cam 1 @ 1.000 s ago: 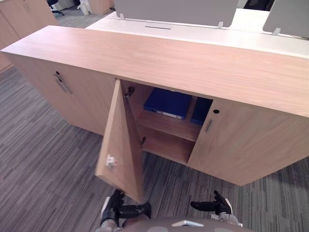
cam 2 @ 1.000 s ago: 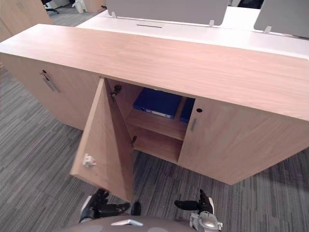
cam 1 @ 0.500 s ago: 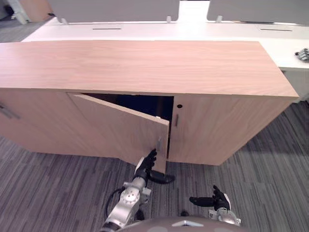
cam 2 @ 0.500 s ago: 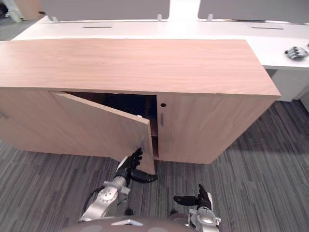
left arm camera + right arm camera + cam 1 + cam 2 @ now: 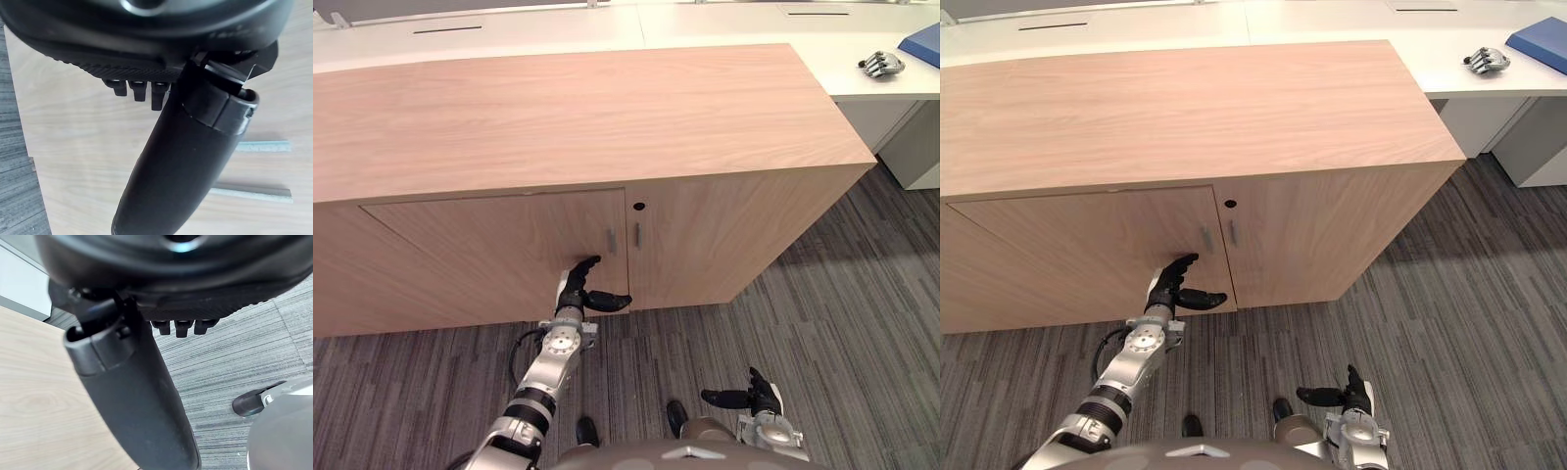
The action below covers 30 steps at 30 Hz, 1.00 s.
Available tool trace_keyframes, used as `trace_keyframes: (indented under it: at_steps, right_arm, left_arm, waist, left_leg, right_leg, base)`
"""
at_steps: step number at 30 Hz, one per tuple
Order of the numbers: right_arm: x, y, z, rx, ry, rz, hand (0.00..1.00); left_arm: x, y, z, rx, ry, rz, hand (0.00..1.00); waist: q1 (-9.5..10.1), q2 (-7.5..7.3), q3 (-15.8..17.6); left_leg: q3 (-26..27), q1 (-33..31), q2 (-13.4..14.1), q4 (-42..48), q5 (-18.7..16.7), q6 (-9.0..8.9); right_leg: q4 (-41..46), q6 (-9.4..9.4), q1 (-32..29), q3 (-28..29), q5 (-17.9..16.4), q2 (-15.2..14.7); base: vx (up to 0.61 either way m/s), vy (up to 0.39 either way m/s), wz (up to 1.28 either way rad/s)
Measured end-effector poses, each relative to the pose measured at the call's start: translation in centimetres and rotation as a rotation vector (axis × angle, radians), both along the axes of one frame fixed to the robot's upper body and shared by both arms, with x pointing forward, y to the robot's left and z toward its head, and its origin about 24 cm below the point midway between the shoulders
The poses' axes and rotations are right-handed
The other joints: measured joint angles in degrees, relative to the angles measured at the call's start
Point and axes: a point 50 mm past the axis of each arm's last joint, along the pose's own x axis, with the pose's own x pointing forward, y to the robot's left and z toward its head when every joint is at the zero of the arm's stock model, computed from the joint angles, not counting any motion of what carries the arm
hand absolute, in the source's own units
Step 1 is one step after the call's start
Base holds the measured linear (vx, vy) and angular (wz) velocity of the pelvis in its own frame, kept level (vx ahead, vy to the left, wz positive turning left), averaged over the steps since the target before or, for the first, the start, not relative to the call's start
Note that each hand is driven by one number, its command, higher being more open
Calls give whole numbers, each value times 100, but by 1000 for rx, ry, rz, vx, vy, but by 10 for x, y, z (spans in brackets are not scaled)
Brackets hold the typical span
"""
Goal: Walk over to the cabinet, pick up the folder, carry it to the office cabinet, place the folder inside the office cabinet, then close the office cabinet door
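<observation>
Left eye view: left robot hand (image 5: 574, 293) touches the closed cabinet door (image 5: 489, 257).

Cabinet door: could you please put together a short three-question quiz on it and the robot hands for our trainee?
1. True or false: the cabinet door stands wide open.
2. Fill in: the right robot hand hangs low over the ____.
3. Which one is raised to the door? A. left robot hand B. right robot hand C. neither
Key: 1 false, it looks shut; 2 carpet; 3 A.
</observation>
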Motion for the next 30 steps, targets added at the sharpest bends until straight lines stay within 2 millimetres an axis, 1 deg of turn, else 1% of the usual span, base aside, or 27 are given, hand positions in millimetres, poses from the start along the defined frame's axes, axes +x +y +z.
trace_keyframes:
  at_steps: [2, 5, 7, 9, 13, 15, 17, 19, 22, 24, 25, 26, 27, 30]
  right_arm:
    - [0, 0, 0, 0, 1, 0, 100]
    - [-1, -1, -1, 2, 7, -6, 100]
    - [-5, -4, -2, 7, 23, -26, 100]
    - [-10, -5, -4, 14, 48, -31, 100]
    - [-11, -5, -5, 18, 51, -30, 100]
    - [-12, -5, -5, 20, 55, -33, 100]
    - [-13, -4, -6, 23, 65, -34, 100]
    - [-14, -1, -7, 34, 70, -36, 100]
    - [-14, 1, -9, 43, 83, -36, 100]
    - [-12, 4, -12, 62, 99, -41, 100]
    - [-12, 6, -12, 69, 101, -45, 100]
    - [-13, 8, -14, 85, 108, -56, 100]
    - [-13, 9, -14, 87, 111, -55, 100]
    - [-14, 9, -15, 89, 123, -53, 100]
  left_arm:
    - [-3, -1, 3, -13, -17, -10, 100]
    - [-20, -6, 9, -64, -63, -53, 100]
    - [-30, -11, 8, -88, -65, -94, 100]
    - [-45, -13, -2, -118, -16, -124, 100]
    - [-67, -9, -17, -141, 57, -124, 100]
    - [-81, -3, -31, -144, 128, -98, 100]
    - [-91, 5, -43, -136, 192, -62, 100]
    - [-109, 22, -64, -113, 311, 12, 100]
    - [-127, 38, -84, -71, 440, 69, 100]
    - [-145, 50, -99, -10, 564, 95, 100]
    - [-150, 52, -101, -1, 587, 101, 100]
    - [-159, 55, -106, 21, 632, 109, 100]
    - [-162, 56, -108, 32, 654, 121, 100]
    - [-161, 58, -109, 82, 659, 109, 100]
  waist:
    - [4, 0, 0]
    - [39, 0, 0]
    - [108, -1, 0]
    - [157, -7, -5]
    - [265, -15, -7]
    - [291, -38, -22]
    - [298, -68, -33]
    - [340, -127, -79]
    - [407, -158, -96]
    - [456, -163, -99]
    - [464, -163, -99]
    - [477, -161, -98]
    - [480, -159, -98]
    - [525, -163, -102]
  left_leg:
    - [-2, 1, 0, 0, 11, 7]
    - [-9, 12, -4, -1, 26, 11]
    - [-37, 48, -10, -2, 33, 14]
    - [-105, 106, -24, -12, 38, 22]
    - [-144, 81, -42, -32, 47, 34]
    - [-215, 58, -64, -32, 48, 36]
    - [-261, 60, -72, -32, 49, 36]
    - [-279, 69, -75, -32, 46, 33]
    - [-293, 97, -80, -31, 43, 29]
    - [-306, 106, -82, -31, 43, 28]
    - [-310, 111, -83, -31, 43, 28]
    - [-317, 140, -85, -32, 43, 28]
    - [-356, 156, -92, -33, 44, 28]
    - [-366, 198, -103, -35, 50, 36]
  right_leg:
    - [0, 1, 2, -2, 18, -1]
    - [-5, 2, 19, -10, 38, -7]
    - [-32, 3, 79, -40, 47, -17]
    - [-123, 7, 193, -126, 67, -40]
    - [-149, 17, 194, -168, 70, -47]
    - [-193, 22, 231, -247, 72, -59]
    - [-244, 25, 283, -294, 75, -70]
    - [-299, 26, 333, -318, 77, -73]
    - [-316, 27, 395, -342, 77, -78]
    - [-316, 27, 412, -361, 77, -81]
    - [-316, 27, 417, -364, 77, -81]
    - [-316, 28, 450, -371, 77, -84]
    - [-317, 29, 485, -414, 76, -92]
    - [-311, 31, 516, -422, 74, -103]
  base:
    - [-16, 6, 0]
    - [-33, 12, 1]
    - [-35, 15, 8]
    - [-51, 17, 15]
    - [-35, 9, 6]
    - [16, 7, 16]
    - [30, 9, 14]
    - [52, 8, 7]
    - [48, 6, 4]
    - [7, 10, 3]
    - [0, 0, 0]
    - [-14, 11, 9]
    - [-35, 13, 10]
    - [-50, 12, 3]
